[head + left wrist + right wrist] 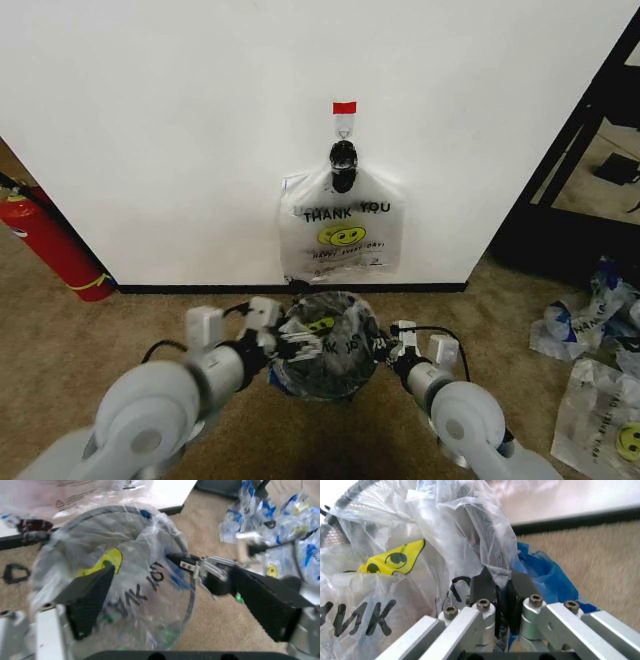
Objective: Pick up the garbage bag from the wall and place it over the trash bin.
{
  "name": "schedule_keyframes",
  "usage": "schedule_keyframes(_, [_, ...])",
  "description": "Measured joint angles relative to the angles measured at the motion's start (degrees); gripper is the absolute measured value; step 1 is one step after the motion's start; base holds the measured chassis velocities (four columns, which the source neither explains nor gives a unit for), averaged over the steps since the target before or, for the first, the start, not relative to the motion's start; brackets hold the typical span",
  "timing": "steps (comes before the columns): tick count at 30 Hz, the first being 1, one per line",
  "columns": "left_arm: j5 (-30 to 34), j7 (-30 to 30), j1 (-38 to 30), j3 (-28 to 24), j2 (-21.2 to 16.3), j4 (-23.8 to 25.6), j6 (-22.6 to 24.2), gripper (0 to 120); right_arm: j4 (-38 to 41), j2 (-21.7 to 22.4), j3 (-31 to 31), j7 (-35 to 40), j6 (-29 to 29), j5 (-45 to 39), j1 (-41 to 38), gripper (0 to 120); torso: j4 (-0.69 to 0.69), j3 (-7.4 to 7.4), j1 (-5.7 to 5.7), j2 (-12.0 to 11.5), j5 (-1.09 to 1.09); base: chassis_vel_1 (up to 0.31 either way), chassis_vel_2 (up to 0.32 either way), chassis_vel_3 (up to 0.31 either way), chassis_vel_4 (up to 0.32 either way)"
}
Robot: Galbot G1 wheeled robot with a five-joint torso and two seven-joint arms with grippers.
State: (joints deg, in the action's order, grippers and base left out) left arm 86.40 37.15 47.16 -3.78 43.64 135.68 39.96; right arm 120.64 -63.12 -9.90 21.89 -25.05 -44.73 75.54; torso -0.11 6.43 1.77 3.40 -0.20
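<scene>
The garbage bag (322,345), thin and see-through with blue patches, a yellow smiley and black lettering, lies spread across the mouth of the trash bin (330,385) on the brown carpet (80,340), close before the wall (200,120). Its plastic lies sideways between the two arms, so its long axis runs left to right across the rim, and its printed face is turned upward toward the head camera. The left wrist view shows the film (125,592) draped over the round wire rim (100,512), with the smiley and the letters lying crumpled and tilted. The left gripper (285,345) sits at the bin's left edge; its dark fingers (90,592) stand spread apart above the plastic. The right gripper (385,348) is at the bin's right edge, and its wrist view shows the jaws pressed together on a fold of the bag (485,555), next to a blue patch. Straight behind the bin, a second white bag (340,235) marked "THANK YOU" hangs flat against the wall from a hook (343,128) under a strip of red tape (344,107). A red fire extinguisher (55,245) leans at the wall to the left, and more bags (590,320) lie heaped on the carpet to the right.
</scene>
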Motion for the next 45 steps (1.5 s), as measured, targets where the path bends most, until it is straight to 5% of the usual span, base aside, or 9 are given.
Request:
schedule_keyframes(6, [2.7, 4.8, -13.1, -14.8, 3.6, -10.0, 1.0, 62, 1.3, -0.6, -0.3, -2.5, 2.3, 5.9, 1.7, 1, 0.03, 0.01, 0.01, 0.0, -0.01, 0.0, 0.0, 0.0, 0.0])
schedule_keyframes(9, [1.8, 5.5, -14.9, -18.2, 4.6, -12.7, 1.4, 52, 1.5, -0.6, -0.8, -2.7, 2.4, 6.2, 2.1, 1, 0.03, 0.01, 0.0, 0.0, 0.0, 0.0, 0.0, 0.0, 0.0])
schedule_keyframes(22, [-3.5, 6.2, -18.6, -23.0, 8.9, -21.3, 0.8, 3, 2.0, -0.5, -1.8, -3.7, 2.6, 6.8, 3.7, 1, 0.03, 0.0, 0.0, 0.0, 0.0, 0.0, 0.0, 0.0, 0.0])
schedule_keyframes(45, [-9.7, 5.3, -17.7, -28.5, 15.7, -32.4, 2.1, 0, 1.9, -0.6, -1.7, -5.7, 3.4, 6.8, 3.4, 1, 0.02, 0.0, 0.0, 0.0, -0.01, 0.0, 0.0, 0.0, 0.0])
